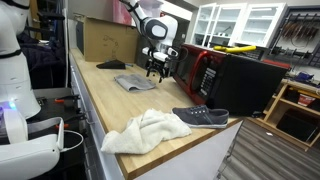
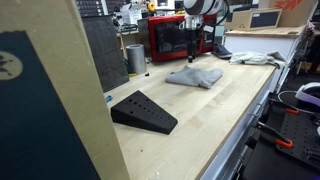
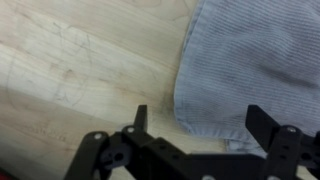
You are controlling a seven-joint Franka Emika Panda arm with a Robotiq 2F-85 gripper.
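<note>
My gripper (image 1: 154, 70) hangs open just above a folded grey cloth (image 1: 133, 83) on the wooden table (image 1: 120, 110). In the wrist view the two fingers (image 3: 197, 118) are spread wide and the corner of the grey ribbed cloth (image 3: 250, 60) lies between them, with nothing held. In an exterior view the gripper (image 2: 190, 52) stands over the far edge of the grey cloth (image 2: 195, 76).
A white towel (image 1: 145, 130) and a dark shoe (image 1: 200, 117) lie near the table's end. A red-and-black microwave (image 1: 215, 70) stands behind the gripper. A cardboard box (image 1: 105, 40) stands at the back. A black wedge (image 2: 143, 111) and a metal cup (image 2: 135, 58) are on the table.
</note>
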